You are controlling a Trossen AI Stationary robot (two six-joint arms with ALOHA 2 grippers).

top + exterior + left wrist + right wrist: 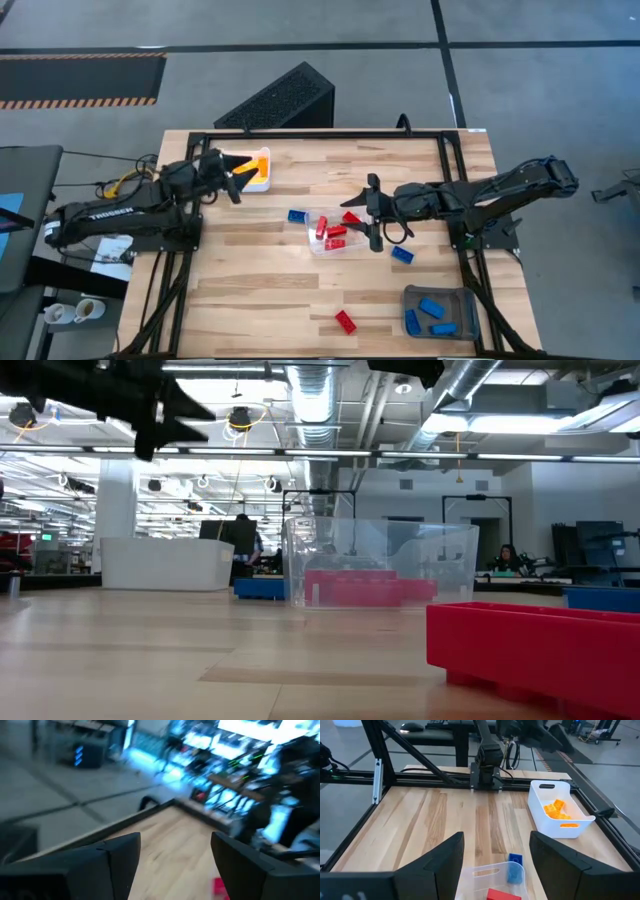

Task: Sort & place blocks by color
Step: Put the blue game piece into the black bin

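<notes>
Nearest the low camera a red block lies on the wooden tabletop, alone in its near half (a second stray, a blue block, sits just beside the right tool), while the grey tray at the near right corner holds blue blocks. Mid-table, the right tool hangs with its fingers spread and empty over the clear tray of red blocks, another blue block lying just beside that tray. Farthest back, the left tool is raised with its fingers parted and nothing between them, just beside the white bin that holds the orange blocks.
</notes>
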